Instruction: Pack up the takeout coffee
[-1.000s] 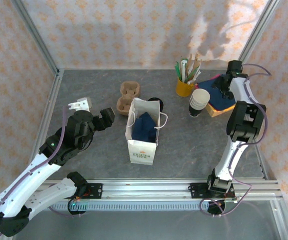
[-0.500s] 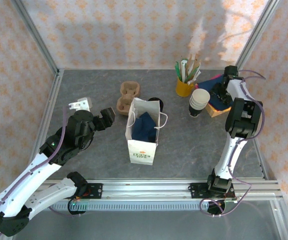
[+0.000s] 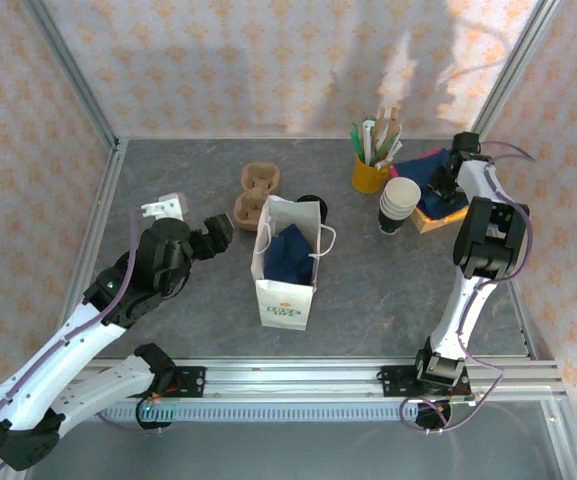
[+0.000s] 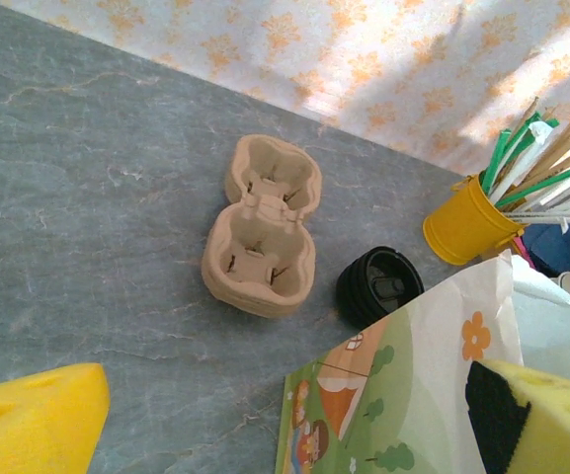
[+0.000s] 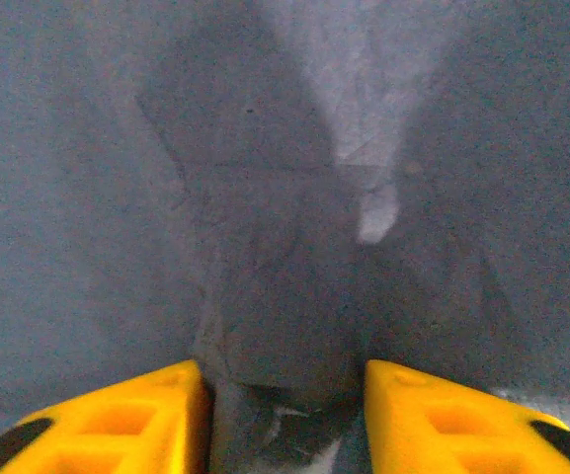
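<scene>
Now, on the grey table (image 3: 388,290), the white paper bag (image 3: 286,270) stands open at the centre with something dark blue inside. The left gripper (image 3: 215,232) hangs at the bag's 9 o'clock, jaws spread wide, just as a second ago. At the table's 2 o'clock the right gripper (image 3: 447,180) has sunk onto the pile of dark blue napkins (image 3: 426,178), and its jaws have drawn in from wide to roughly half. A ridge of cloth sits between the yellow pads (image 5: 117,420), but whether they truly pinch it I cannot tell. A stack of black lids stands at the bag's 12 o'clock, just behind it, near the cardboard carrier (image 3: 258,193). Judging by this, a napkin is the step in hand; the cup is not yet packed.
</scene>
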`<action>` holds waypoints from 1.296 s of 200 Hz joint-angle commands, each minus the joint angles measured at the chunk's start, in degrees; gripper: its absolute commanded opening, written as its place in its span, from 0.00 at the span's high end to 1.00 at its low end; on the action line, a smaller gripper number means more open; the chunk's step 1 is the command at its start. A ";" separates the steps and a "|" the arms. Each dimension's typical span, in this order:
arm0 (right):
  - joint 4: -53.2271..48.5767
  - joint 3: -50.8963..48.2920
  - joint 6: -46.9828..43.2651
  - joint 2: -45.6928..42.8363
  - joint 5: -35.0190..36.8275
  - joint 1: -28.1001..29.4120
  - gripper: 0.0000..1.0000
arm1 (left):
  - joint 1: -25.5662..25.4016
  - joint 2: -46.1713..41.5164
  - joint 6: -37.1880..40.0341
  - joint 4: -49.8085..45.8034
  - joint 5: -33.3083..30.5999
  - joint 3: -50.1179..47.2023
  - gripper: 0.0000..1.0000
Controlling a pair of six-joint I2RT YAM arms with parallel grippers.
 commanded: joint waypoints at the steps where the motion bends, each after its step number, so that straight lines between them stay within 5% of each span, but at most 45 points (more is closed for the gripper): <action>1: 1.35 -0.27 0.25 -3.36 -2.01 0.43 0.64 | 0.35 0.14 -0.31 0.86 -0.19 0.50 0.06; 82: -0.79 2.15 1.66 -6.88 -0.71 0.43 0.90 | 0.35 -1.52 -0.45 -0.56 -1.28 0.28 0.06; 129: -5.78 7.71 1.85 -16.09 3.85 0.45 0.92 | 0.35 -1.45 -0.40 -0.13 -1.08 0.16 0.05; 176: -8.14 8.92 3.61 -27.69 -7.24 0.47 0.98 | 0.32 -0.91 -0.27 1.44 0.03 0.15 0.06; 259: -4.40 -8.25 17.60 -51.31 -28.01 6.77 1.00 | 0.30 0.68 -0.88 5.48 5.00 0.51 0.06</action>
